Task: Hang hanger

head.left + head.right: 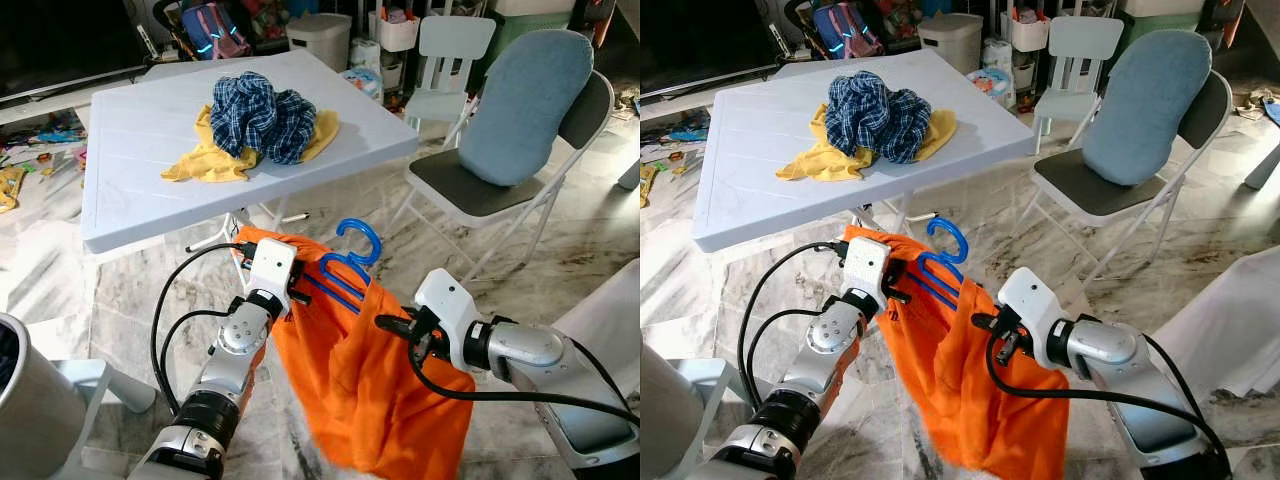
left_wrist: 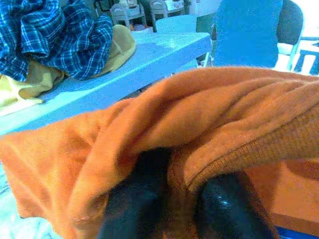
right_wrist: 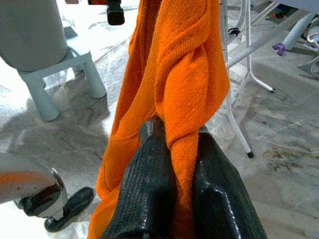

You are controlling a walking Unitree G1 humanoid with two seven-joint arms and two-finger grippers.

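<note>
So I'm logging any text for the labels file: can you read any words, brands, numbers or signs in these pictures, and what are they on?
None can be read.
Orange garment, blue hanger, both grippers: no print showing.
Plaid cloth and yellow cloth on the white table: no lettering.
Clutter behind the table: too small and blurred to read.

Head stereo pair looks forward and down, sharing the white tabletop, folding chair and marble floor; wrist cameras sit close against the orange garment.
</note>
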